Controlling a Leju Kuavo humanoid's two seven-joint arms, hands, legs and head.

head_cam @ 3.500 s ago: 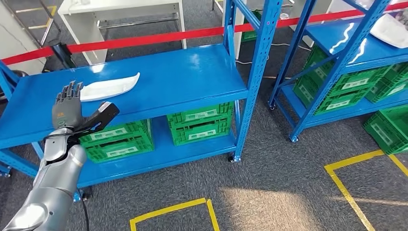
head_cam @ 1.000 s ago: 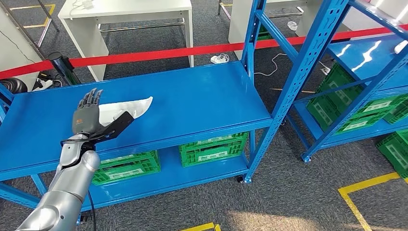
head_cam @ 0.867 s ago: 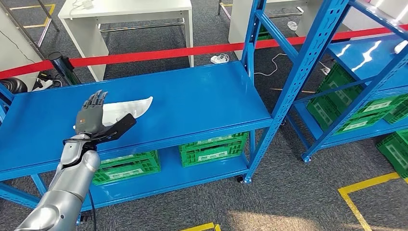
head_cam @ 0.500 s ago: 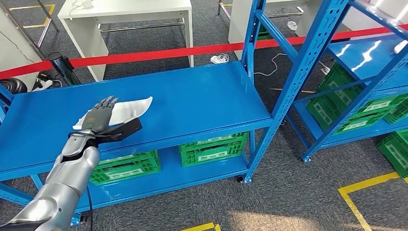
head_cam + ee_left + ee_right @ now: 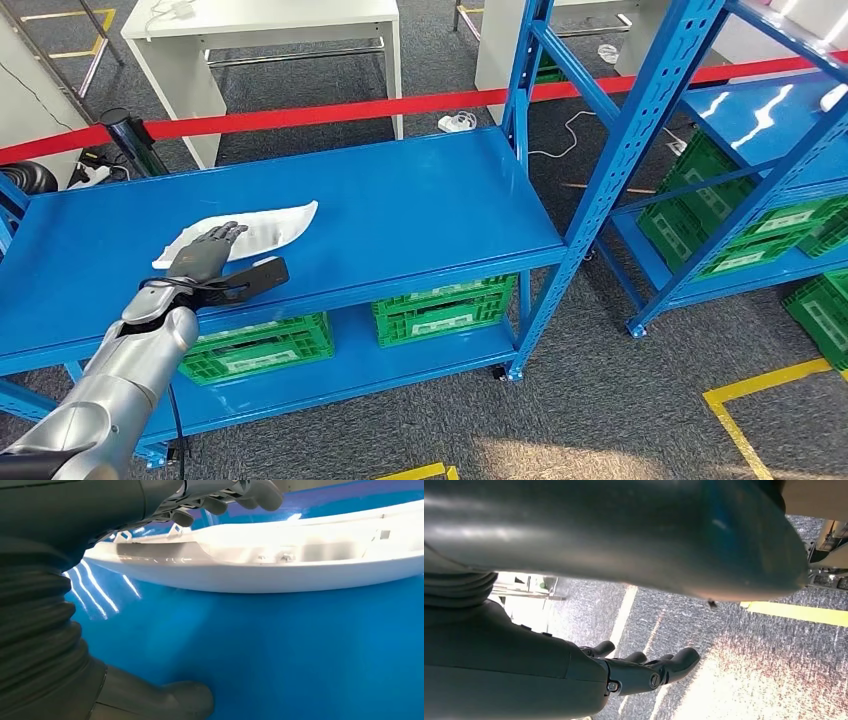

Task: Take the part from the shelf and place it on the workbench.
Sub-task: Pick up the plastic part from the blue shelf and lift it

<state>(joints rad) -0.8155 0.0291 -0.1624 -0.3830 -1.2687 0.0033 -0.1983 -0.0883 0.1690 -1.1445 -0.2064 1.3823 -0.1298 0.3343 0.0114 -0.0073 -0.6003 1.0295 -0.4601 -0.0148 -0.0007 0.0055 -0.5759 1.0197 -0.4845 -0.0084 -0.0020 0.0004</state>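
The part [image 5: 270, 222] is a long, curved white plastic piece lying flat on the top board of the blue shelf [image 5: 420, 200], towards its left side. My left hand [image 5: 205, 255] lies low and flat over the part's left end, fingers spread on or just above it, thumb stretched along the shelf's front. In the left wrist view the fingers [image 5: 235, 492] reach over the top of the white part [image 5: 280, 565] while the thumb [image 5: 170, 702] lies beneath on the blue board, not closed around it. My right hand [image 5: 624, 672] hangs over the carpet and holds nothing.
Green crates [image 5: 445, 308] fill the shelf's lower level. A blue upright [image 5: 640, 150] and a second shelf with more crates [image 5: 745, 225] stand to the right. Red barrier tape [image 5: 330, 108] and a white table [image 5: 260, 20] lie behind. Yellow tape [image 5: 760, 385] marks the carpet.
My left hand has tipped from upright, palm forward, down to flat over the part's left end. The part has not moved.
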